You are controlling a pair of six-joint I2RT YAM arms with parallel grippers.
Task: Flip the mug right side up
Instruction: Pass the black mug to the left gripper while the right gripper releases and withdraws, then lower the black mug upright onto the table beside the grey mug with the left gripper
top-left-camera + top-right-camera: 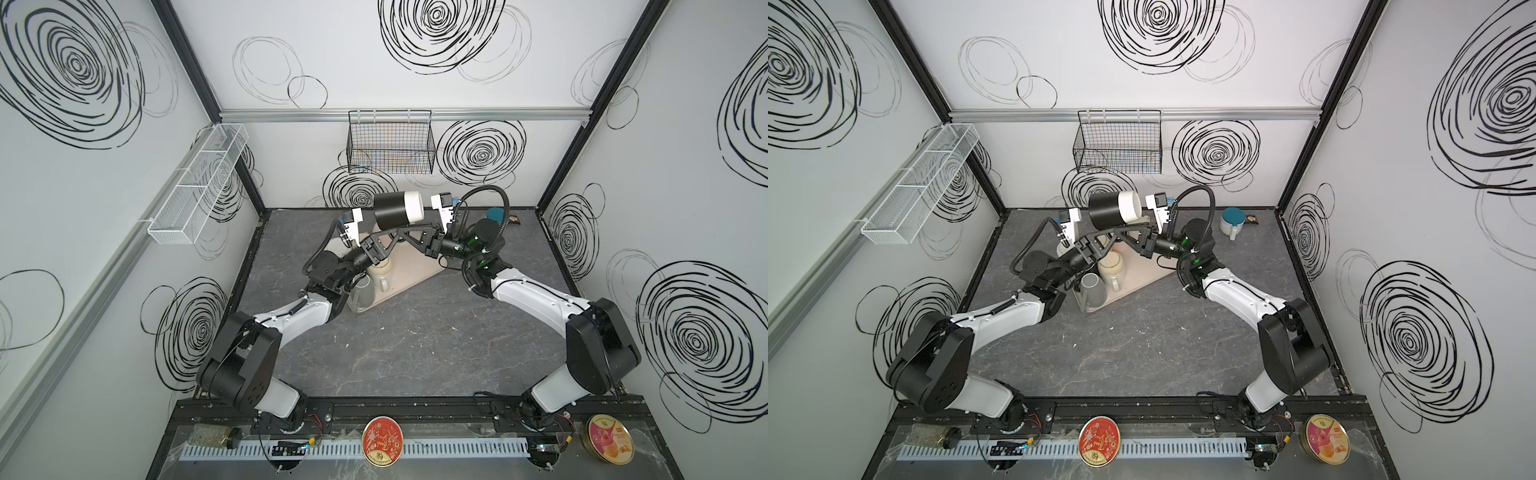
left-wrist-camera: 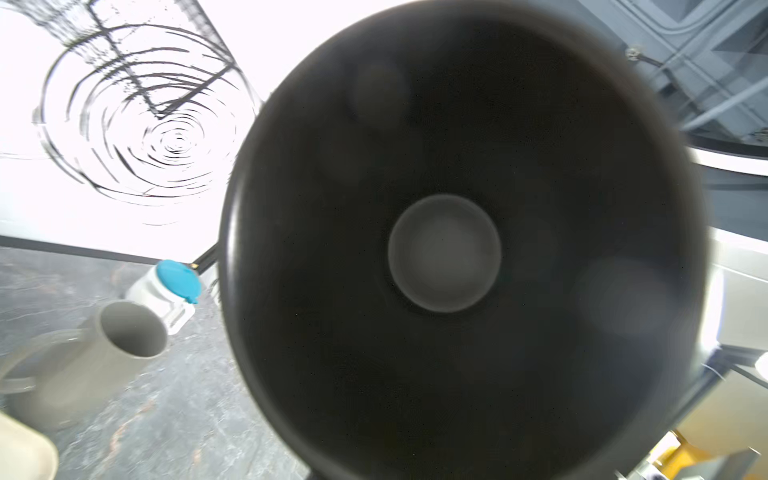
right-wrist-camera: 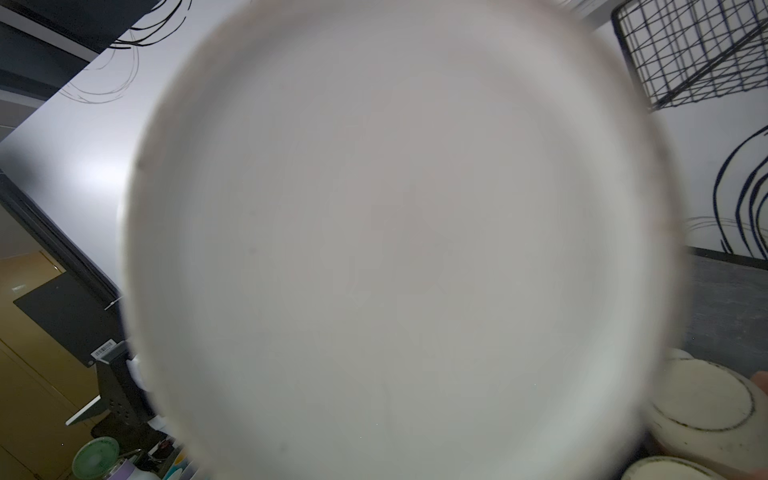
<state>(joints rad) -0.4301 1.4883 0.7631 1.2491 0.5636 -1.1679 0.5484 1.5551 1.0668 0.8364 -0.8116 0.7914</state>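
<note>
The mug [image 1: 397, 212] [image 1: 1113, 208], black with a white band at its base, hangs on its side in the air over the back of the table. Its dark inside [image 2: 457, 249] fills the left wrist view and its white base [image 3: 395, 228] fills the right wrist view. My left gripper [image 1: 392, 240] [image 1: 1106, 243] reaches up under it from the left, shut on it. From the right, my right gripper [image 1: 405, 230] [image 1: 1121, 230] meets it beneath the mug. The mug hides its own handle.
Under the arms a beige tray [image 1: 1142, 274] carries an upturned cream mug [image 1: 1112, 266] [image 3: 706, 399] and a grey mug [image 1: 1092, 286] [image 2: 129, 328]. A white blue-lidded cup [image 1: 1232, 222] [image 2: 178, 278] stands back right. A wire basket [image 1: 390, 141] hangs on the back wall.
</note>
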